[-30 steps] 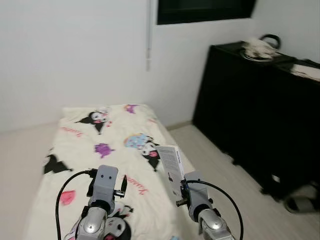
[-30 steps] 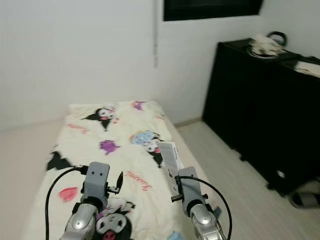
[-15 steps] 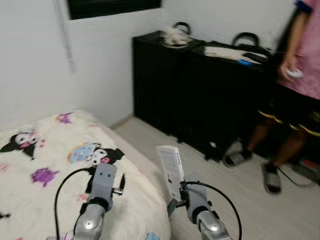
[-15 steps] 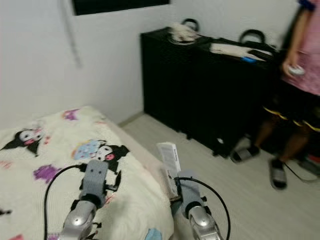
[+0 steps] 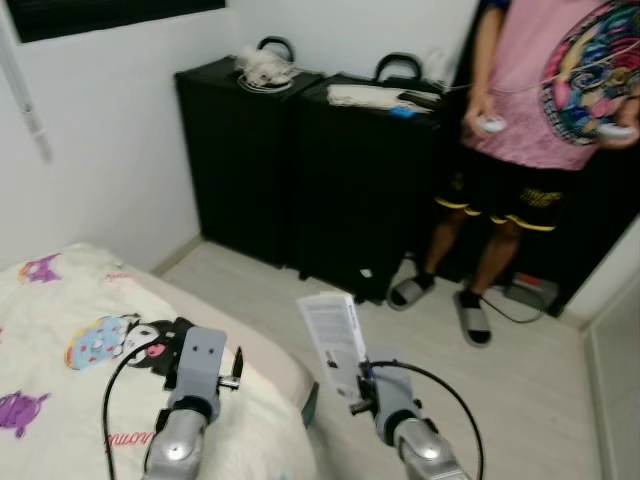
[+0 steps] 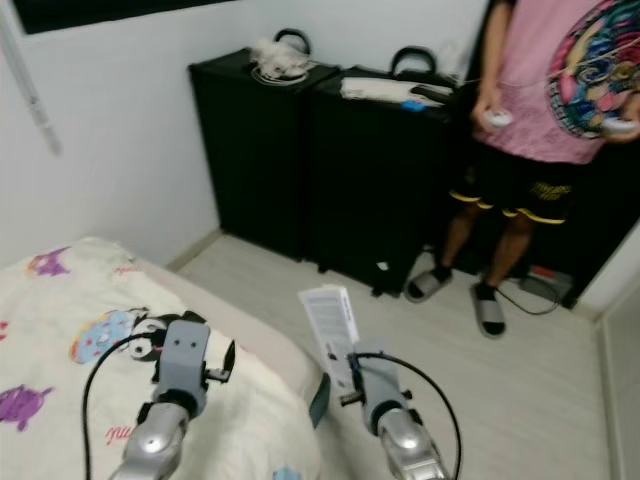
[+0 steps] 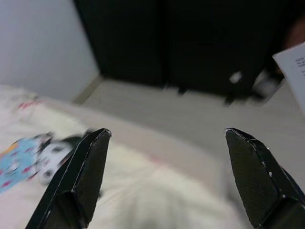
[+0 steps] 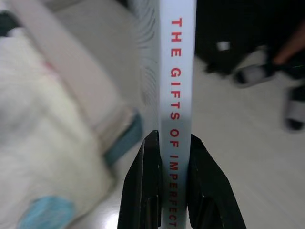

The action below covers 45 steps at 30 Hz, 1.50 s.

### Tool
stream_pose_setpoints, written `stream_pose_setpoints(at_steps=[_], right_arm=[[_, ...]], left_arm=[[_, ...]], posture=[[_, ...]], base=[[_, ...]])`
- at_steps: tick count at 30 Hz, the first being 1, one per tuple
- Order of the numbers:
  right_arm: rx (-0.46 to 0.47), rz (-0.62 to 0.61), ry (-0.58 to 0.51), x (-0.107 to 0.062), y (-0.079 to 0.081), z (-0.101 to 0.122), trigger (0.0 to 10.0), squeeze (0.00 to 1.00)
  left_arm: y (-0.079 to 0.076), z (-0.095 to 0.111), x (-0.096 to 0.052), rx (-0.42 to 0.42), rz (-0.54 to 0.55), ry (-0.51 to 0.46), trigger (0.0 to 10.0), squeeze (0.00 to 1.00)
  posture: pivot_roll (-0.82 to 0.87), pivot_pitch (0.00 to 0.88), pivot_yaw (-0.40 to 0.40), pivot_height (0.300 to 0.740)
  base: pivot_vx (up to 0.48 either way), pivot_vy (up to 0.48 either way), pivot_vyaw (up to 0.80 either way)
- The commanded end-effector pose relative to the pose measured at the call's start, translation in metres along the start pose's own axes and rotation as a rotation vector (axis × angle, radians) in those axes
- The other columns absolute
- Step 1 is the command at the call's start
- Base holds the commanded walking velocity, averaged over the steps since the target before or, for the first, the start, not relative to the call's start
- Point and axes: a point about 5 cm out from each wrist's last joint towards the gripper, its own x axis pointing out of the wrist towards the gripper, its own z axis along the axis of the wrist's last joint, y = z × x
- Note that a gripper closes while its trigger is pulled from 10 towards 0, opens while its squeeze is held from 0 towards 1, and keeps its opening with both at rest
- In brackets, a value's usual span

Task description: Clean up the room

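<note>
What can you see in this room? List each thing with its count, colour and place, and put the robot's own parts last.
Book: one, white, upright in the right gripper.
Bed: one, cream with cartoon prints, on the robot's left.
Cabinets: two, black, against the far wall.
Person: one, pink shirt, black shorts, standing right of the cabinets.
Sandals: two, grey, on the person's feet.
Floor: pale wood.
Left gripper: open, above the bed's edge.
Right gripper: shut on the book.

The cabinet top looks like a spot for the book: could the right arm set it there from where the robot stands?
Probably not yet. The right end effector grips the book low beside the bed, with open floor before the black cabinet.
</note>
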Motion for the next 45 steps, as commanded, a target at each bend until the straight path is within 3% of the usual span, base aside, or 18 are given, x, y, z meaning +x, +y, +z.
stream_pose_setpoints(at_steps=[1, 45], right_arm=[[0.012, 0.017, -0.024, 0.0011, 0.0066, 0.0039, 10.0, 0.0], [0.012, 0.031, -0.01, 0.0021, 0.0067, 0.003, 10.0, 0.0]], left_arm=[[0.0072, -0.0126, -0.007, 0.005, 0.03, 0.054, 10.0, 0.0], [0.0091, -0.0155, -0.0087, 0.021, 0.047, 0.057, 10.0, 0.0]], posture=[[0.0, 0.052, -0.072, 0.74], [0.01, 0.035, -0.09, 0.74]], base=[[0.0, 0.0, -0.8], [0.0, 0.0, -0.8]])
